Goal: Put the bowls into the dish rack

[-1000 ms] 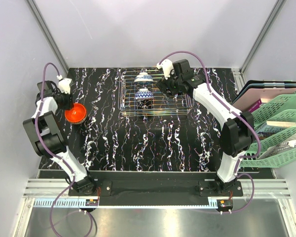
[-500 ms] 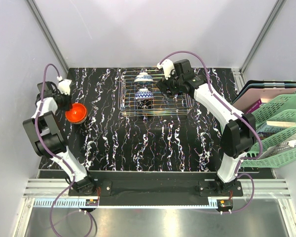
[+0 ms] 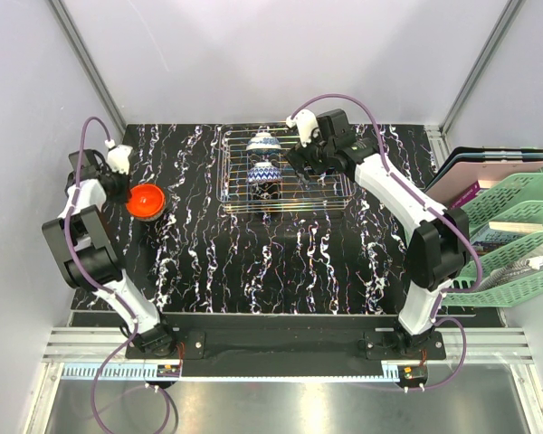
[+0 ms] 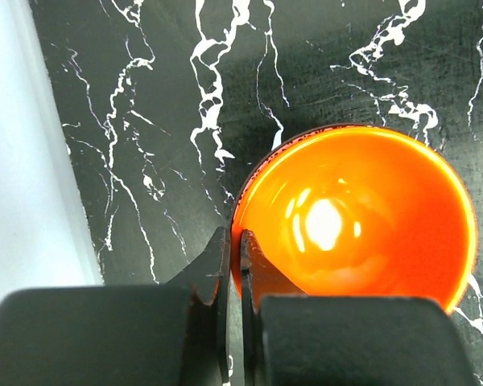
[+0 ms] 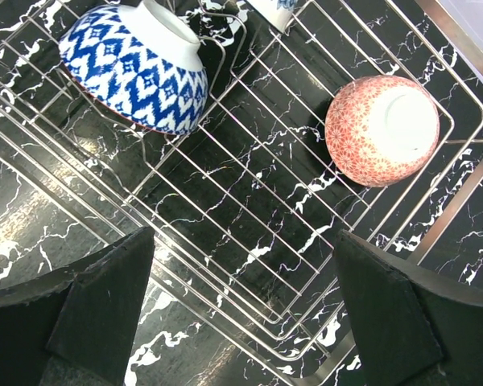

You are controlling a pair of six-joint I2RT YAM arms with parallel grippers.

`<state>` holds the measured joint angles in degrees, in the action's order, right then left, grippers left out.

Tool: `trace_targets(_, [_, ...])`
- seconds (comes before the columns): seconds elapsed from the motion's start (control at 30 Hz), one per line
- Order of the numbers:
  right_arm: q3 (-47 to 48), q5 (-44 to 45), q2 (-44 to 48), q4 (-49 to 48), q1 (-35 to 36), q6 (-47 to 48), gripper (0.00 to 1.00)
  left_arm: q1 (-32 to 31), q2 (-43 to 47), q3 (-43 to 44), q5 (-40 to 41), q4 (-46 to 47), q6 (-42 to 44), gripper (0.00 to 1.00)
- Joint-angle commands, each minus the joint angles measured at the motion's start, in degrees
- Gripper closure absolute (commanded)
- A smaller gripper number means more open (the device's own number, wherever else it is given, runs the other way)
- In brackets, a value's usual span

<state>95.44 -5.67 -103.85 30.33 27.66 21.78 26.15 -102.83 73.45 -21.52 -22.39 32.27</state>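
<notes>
On the black marbled surface, the wire dish rack at far centre holds an overturned blue-patterned bowl and a pink floral bowl, my right tool hangs above it spread wide, and at far left my left tool is clamped on the rim of the orange bowl.

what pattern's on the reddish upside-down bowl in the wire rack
The reddish upside-down bowl has a fine red floral print on white; clearest in right wrist view.
</notes>
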Motion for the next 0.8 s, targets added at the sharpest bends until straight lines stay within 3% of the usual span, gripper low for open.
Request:
trace_targets(0.0, [0.0,0.0,3.8,0.3,1.0,-0.2,0.00,0.0,4.6,0.2,-0.5,-1.6,0.2,1.00])
trace_targets(0.4, [4.1,-3.8,4.0,2.3,3.5,-3.2,0.00,-0.1,13.5,5.4,-9.9,-9.7,-5.5,1.00])
trace_targets(0.6, [7.7,-18.2,3.0,3.7,3.4,-12.5,0.00,-1.7,18.3,6.5,-20.6,-13.1,-10.1,1.00])
trace_targets(0.77, [9.9,-38.2,-0.1,1.9,3.4,-25.6,0.00,-6.3,20.6,5.9,-26.6,-12.9,-12.1,1.00])
